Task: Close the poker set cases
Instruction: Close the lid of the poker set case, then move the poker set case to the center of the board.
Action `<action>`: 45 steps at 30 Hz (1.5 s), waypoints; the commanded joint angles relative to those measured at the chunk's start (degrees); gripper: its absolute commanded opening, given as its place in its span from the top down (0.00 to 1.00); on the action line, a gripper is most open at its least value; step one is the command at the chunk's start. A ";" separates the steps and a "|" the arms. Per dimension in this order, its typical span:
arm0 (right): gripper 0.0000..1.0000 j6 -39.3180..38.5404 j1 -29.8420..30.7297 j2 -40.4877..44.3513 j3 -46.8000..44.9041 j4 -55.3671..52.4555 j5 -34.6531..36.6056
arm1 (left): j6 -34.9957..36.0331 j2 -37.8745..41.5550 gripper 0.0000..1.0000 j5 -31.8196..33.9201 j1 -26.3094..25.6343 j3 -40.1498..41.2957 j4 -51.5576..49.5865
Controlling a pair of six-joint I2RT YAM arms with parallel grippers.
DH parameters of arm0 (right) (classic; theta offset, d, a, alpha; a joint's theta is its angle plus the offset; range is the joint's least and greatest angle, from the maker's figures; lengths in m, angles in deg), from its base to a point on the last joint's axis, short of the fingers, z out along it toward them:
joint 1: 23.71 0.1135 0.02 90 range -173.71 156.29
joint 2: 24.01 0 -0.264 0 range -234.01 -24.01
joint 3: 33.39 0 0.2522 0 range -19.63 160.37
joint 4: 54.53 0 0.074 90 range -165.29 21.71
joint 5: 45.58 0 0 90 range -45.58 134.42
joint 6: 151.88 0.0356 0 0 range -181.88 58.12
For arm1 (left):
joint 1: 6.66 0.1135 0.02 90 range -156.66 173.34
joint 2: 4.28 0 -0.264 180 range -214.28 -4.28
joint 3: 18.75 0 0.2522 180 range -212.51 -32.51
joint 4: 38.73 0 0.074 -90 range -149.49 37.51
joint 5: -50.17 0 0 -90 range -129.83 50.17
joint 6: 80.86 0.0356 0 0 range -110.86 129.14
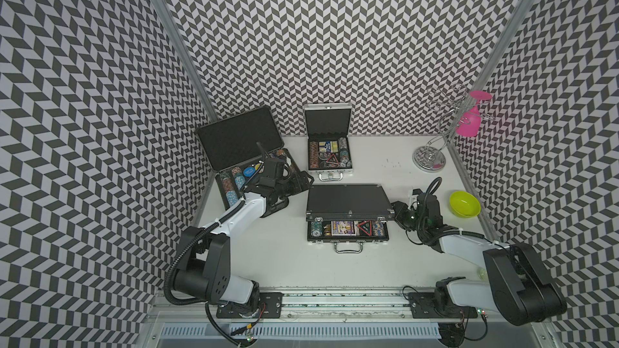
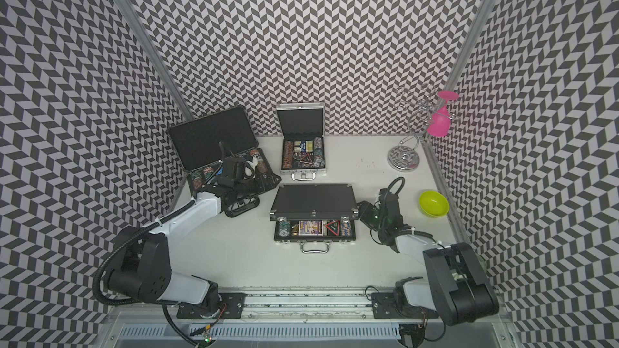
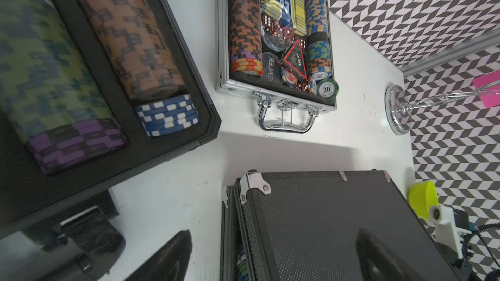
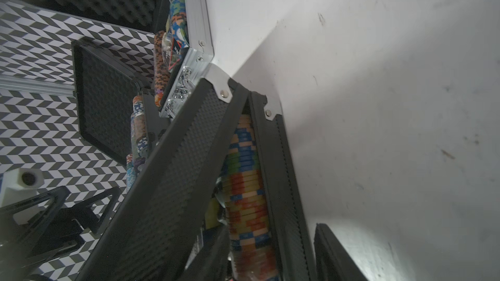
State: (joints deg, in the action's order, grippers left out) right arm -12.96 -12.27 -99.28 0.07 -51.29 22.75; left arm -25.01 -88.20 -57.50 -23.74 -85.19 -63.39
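The left gripper has its jaws spread wide and holds nothing. It hangs above the white table, between the near corner of the large ribbed black plastic case and the left end of the medium black case with silver corner fittings. In the left wrist view its dark fingers sit far apart.

The right gripper sits at the right end of the medium black case, beside the lid's corner. Its jaws are partway apart. Whether they clamp any part of the case cannot be told. The right wrist view shows the textured lid slanting over a row of coloured chips.

The large case stands at the back left, open, with its lid raised toward the corner and rows of chips in its base. The small square silver aluminium case is at the back centre, its lid upright against the patterned wall, with chips, cards and red dice inside. The medium case lies mid-table, its lid tilted low over the base, with a front strip of chips and cards showing.

On the right side of the table are a lime green plastic bowl and a chrome wire glass rack. A pink plastic goblet hangs upside down from the rack.
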 commanded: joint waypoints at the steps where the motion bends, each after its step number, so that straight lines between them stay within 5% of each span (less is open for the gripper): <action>1: 0.48 -0.31 0.04 1.37 -1.19 4.20 -0.52 | -0.12 -1.32 0.03 3.40 -2.13 0.57 1.40; 23: 0.47 -13.01 -0.04 9.00 4.94 -13.74 14.59 | 3.16 -4.96 0.06 7.74 -7.80 -0.88 -3.43; 35: 0.36 -22.82 1.57 5.71 13.73 -17.74 0.74 | 3.66 -4.36 0.05 7.38 -11.40 -0.65 -8.64; 45: 0.36 -22.35 6.83 -2.09 11.81 -15.09 -0.63 | 2.95 -4.39 0.10 3.98 -11.75 2.99 -6.49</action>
State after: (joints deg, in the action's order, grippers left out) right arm -34.92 -6.32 -100.22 12.86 -68.69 23.58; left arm -21.64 -93.29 -53.00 -35.09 -83.82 -70.38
